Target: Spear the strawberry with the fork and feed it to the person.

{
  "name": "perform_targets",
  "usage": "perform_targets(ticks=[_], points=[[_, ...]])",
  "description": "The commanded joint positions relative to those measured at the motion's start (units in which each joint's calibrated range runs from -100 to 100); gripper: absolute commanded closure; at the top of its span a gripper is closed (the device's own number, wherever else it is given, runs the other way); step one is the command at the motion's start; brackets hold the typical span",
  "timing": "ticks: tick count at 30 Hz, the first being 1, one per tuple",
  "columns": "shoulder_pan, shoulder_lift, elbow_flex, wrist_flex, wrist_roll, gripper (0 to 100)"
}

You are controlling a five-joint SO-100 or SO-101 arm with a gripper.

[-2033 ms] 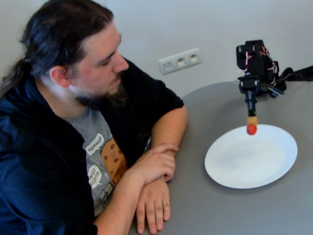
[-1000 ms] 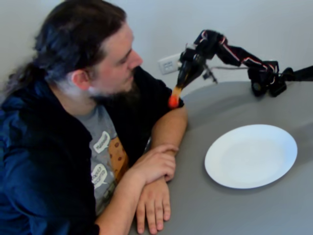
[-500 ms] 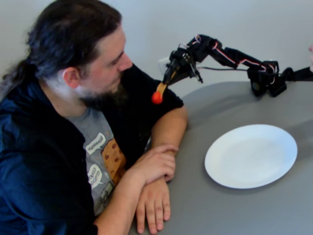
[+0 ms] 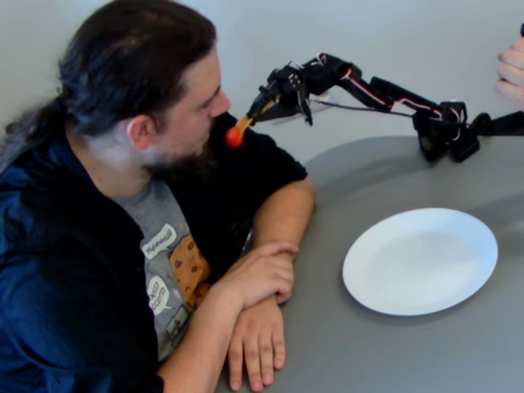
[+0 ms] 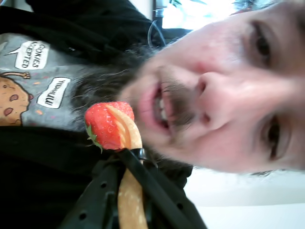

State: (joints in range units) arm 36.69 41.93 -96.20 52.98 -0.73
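Observation:
The strawberry (image 4: 234,137) sits speared on the pale orange fork (image 4: 244,124), right in front of the person's (image 4: 155,115) mouth. My gripper (image 4: 264,101) is stretched out to the left over the table edge and is shut on the fork's handle. The wrist view lies on its side. In it the strawberry (image 5: 104,125) rides on the fork tines (image 5: 127,136), a short way from the open lips of the person (image 5: 214,95). The black jaws of the gripper (image 5: 131,160) clamp the fork from below.
A white plate (image 4: 420,260) with nothing on it lies on the grey table (image 4: 344,352) at right. The arm's base (image 4: 442,133) stands at the table's far edge. The person's forearms rest on the table's left side. Another hand (image 4: 512,70) shows at the upper right edge.
The arm lifted the speared strawberry off the plate and swung it left and up, from chest height to the person's mouth. The person has leaned toward it. A hand has entered at upper right.

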Motion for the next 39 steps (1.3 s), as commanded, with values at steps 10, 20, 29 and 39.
perform_targets(ticks=[10, 20, 29, 39], points=[[0.4, -3.43, -0.83, -5.98, 0.26, 98], [0.25, -4.28, -1.37, -2.59, 0.1, 98], [-5.12, -17.91, -1.46, 20.39, -4.09, 98], [-25.34, -25.03, -1.46, 45.71, -3.62, 98]])
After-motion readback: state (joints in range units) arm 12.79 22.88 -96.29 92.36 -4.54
